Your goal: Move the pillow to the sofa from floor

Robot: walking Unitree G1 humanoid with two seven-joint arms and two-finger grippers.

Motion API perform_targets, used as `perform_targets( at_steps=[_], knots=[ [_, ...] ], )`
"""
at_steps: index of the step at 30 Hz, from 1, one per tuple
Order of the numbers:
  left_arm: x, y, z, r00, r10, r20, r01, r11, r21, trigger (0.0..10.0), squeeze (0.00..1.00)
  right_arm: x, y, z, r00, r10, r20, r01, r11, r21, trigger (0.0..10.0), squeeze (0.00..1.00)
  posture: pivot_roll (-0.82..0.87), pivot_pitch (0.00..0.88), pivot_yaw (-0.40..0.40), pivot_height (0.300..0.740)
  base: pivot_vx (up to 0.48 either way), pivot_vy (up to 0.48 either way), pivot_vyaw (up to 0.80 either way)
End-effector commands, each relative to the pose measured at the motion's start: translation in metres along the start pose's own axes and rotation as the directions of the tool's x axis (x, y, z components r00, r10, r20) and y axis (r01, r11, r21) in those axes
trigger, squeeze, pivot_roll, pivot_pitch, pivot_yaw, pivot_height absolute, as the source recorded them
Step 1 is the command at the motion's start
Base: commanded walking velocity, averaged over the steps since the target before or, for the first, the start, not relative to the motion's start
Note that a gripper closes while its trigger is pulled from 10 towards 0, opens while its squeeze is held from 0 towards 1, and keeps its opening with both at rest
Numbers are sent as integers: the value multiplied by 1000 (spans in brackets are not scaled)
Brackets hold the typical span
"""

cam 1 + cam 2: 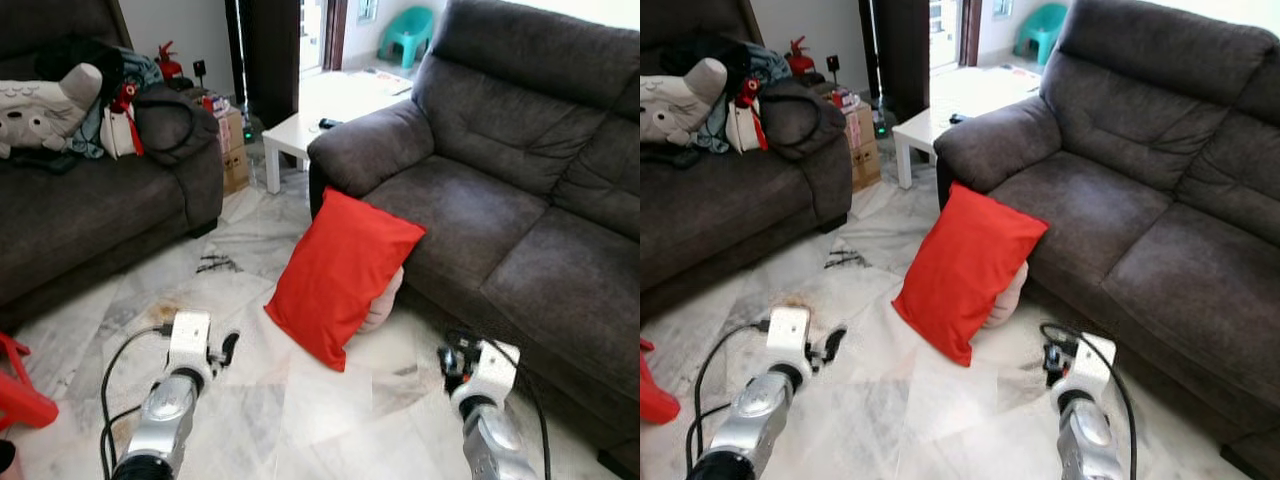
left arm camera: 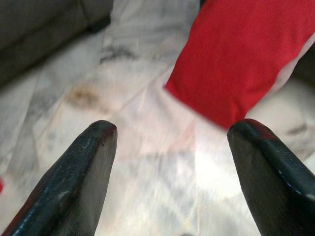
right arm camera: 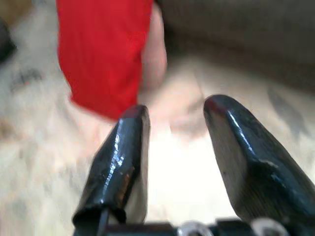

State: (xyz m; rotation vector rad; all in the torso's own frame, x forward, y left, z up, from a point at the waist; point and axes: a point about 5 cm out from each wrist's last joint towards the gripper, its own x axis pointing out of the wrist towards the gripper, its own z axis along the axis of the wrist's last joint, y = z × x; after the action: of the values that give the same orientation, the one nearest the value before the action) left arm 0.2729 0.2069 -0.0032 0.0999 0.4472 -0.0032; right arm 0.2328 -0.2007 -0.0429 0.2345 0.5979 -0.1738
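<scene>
— Both grippers empty? 
— Yes: left gripper [image 2: 170,147] spread wide, right gripper [image 3: 172,123] partly open, both short of the red pillow [image 1: 340,275] propped on the floor [image 1: 250,400] against the sofa [image 1: 480,230].
— Handling? 
— Probably soft and light; squeeze its opposite edges.

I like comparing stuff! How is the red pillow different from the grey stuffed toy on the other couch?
The red pillow is plain bright red; the stuffed toy is pale grey with markings. The pillow stands tilted on the floor, leaning against the right sofa; the toy lies up on the left sofa among bags. The pillow looks flatter, the toy rounder. Both look soft.
</scene>
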Motion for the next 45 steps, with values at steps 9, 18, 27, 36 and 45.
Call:
perform_targets(
  at_steps=[9, 18, 27, 36, 45],
  knots=[
    [-23, 6, -59, 978, 15, -208, -16, 1000, -2, 10000, 0, -17, -1, -56, 975, -7, -222, 4, 1000, -14, 10000, 0, -15, 0, -47, 740, 0, 0, 0],
    [-27, 5, -67, 973, 24, -231, -27, 1000, -9, 10000, 0, -19, 2, -62, 969, -2, -247, 1, 1000, -3, 10000, 0, -19, 0, -44, 740, 325, 0, 0],
    [-26, 4, -66, 973, 21, -230, -25, 1000, -15, 10000, 0, -20, 5, -65, 968, 9, -252, -7, 1000, 7, 10000, 0, -21, 0, -41, 740, 392, 0, 0],
    [-27, 3, -70, 970, 23, -241, -28, 999, -16, 10000, 0, -23, 7, -72, 959, 33, -283, -33, 999, 4, 10000, 0, -17, 0, -45, 740, 423, 0, 0],
    [-28, 2, -71, 969, 23, -245, -30, 999, -23, 10000, 0, -24, 8, -74, 955, 59, -290, -68, 997, -22, 10000, 0, -16, 0, -48, 740, 425, 0, 73]
  ],
)
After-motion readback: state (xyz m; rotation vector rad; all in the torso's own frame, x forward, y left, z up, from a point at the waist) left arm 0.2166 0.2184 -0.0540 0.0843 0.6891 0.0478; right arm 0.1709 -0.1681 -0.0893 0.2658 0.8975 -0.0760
